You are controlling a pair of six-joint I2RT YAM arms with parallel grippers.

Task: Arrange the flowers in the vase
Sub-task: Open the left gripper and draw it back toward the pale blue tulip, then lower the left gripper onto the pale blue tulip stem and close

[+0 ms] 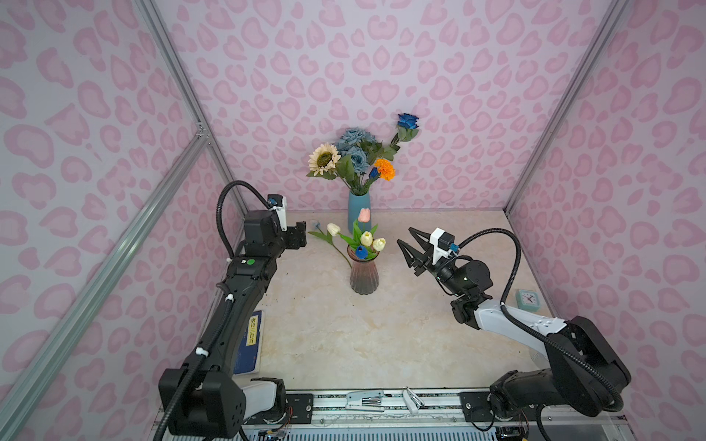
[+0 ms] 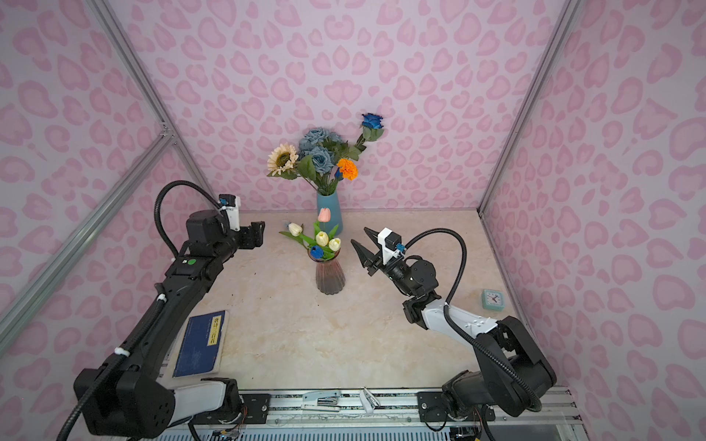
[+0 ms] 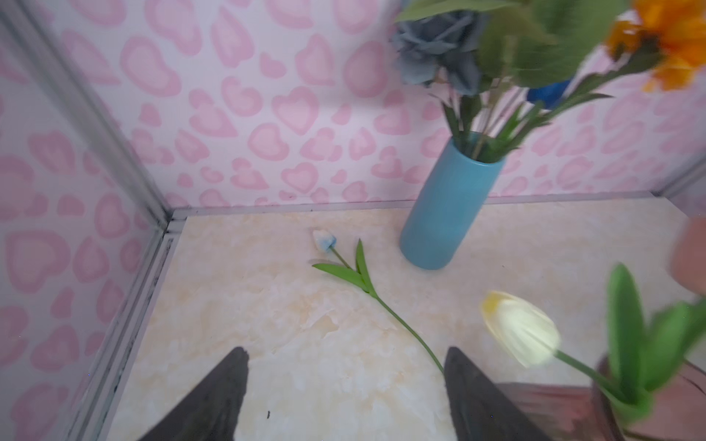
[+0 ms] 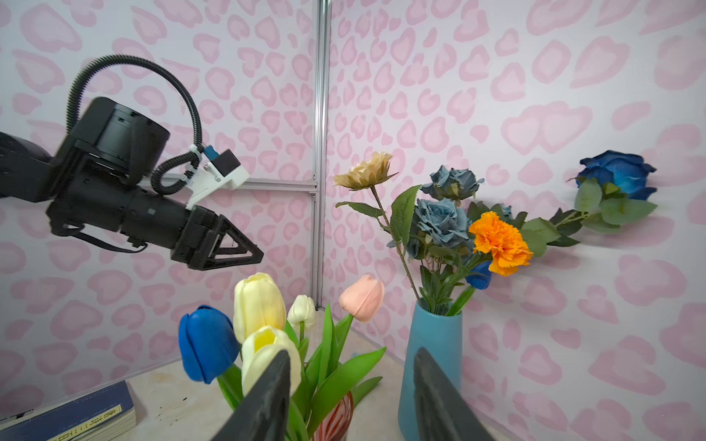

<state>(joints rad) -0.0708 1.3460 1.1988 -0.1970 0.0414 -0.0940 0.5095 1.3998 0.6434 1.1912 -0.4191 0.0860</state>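
Observation:
A ribbed pink glass vase (image 1: pixel 363 277) (image 2: pixel 330 277) stands mid-table and holds white, yellow, blue and pink tulips (image 4: pixel 256 301). One pale blue tulip (image 3: pixel 324 240) lies flat on the table left of it, its stem (image 1: pixel 341 254) running toward the vase foot. Behind, a teal vase (image 1: pixel 353 210) (image 3: pixel 447 214) carries the sunflower, dusty-blue roses, marigold and bright blue rose (image 4: pixel 615 173). My left gripper (image 1: pixel 301 235) (image 3: pixel 347 382) hangs open and empty above the table left of the tulips, the lying stem ending by one finger. My right gripper (image 1: pixel 404 234) (image 4: pixel 351 382) is open and empty, right of the glass vase.
A blue book (image 2: pixel 202 343) lies at the front left, partly under the left arm. A small teal clock (image 1: pixel 528 298) sits by the right wall. A stapler (image 1: pixel 365 401) rests on the front rail. Pink heart-patterned walls close in three sides.

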